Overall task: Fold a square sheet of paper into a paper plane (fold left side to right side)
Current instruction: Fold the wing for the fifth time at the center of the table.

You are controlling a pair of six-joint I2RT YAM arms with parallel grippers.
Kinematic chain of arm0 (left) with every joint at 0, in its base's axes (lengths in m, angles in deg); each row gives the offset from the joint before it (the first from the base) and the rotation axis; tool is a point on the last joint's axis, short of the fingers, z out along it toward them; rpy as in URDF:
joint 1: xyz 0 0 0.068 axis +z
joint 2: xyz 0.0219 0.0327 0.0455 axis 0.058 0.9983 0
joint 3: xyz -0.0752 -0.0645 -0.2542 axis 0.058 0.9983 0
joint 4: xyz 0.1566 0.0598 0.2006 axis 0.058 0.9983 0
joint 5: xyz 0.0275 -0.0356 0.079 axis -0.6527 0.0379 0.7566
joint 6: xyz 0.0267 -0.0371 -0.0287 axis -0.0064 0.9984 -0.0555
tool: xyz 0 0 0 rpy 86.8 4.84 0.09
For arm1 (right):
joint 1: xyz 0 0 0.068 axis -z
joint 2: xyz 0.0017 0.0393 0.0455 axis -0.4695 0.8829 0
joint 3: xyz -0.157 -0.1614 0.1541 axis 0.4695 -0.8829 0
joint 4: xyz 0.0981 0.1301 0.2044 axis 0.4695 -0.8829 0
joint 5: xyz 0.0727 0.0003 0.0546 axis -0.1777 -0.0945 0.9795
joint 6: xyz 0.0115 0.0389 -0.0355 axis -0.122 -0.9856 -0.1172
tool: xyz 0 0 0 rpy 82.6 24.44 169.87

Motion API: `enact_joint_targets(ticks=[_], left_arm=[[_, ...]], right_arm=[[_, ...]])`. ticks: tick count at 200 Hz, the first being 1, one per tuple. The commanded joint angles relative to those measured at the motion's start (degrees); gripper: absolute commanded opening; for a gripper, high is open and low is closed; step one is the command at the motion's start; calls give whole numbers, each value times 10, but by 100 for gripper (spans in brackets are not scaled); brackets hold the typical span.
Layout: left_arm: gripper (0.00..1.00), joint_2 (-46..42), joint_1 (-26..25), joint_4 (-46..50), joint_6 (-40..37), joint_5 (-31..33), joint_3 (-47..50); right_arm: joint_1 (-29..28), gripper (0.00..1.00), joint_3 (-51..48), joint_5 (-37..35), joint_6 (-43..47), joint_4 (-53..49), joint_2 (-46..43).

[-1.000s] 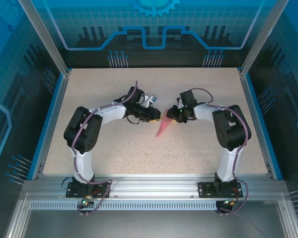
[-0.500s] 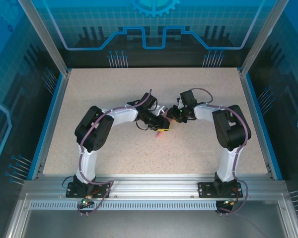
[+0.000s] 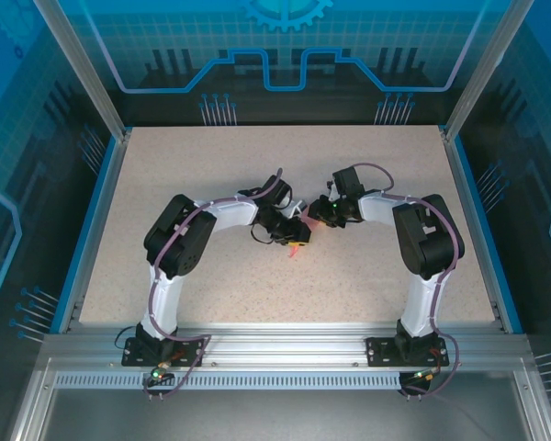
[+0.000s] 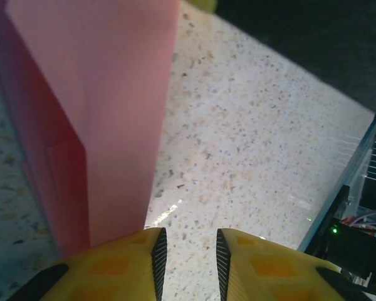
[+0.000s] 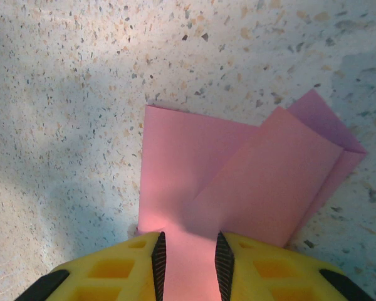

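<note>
The paper point(image 5: 238, 182), folded into overlapping pink layers, lies near the middle of the tabletop point(image 3: 211, 165), between the two tools. In the right wrist view its left edge runs straight up from the right tool point(image 5: 188, 246). Its far edge leads to a flap whose corner points right, and a crease cuts diagonally across the middle. The right tool is released, its jaws a narrow slot apart, with paper showing beneath the slot. The left tool point(image 4: 188, 243) is also released, with bare tabletop in its slot, and the paper's long edge runs just beside one finger point(image 4: 125, 266). From above, both tools meet over the paper, well apart from the blue side rails point(image 3: 90, 230), with broad tabletop on every side
</note>
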Motion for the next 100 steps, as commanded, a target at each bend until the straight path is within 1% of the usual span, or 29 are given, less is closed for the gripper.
enact_joint_targets(ticks=[1,100], left_arm=[[30,4,2,22,-18,20,-6],[31,-17,4,11,-15,34,8]], right_arm=[[-5,31,-8,-19,8,-52,29],[-5,31,-5,-24,14,-61,35]])
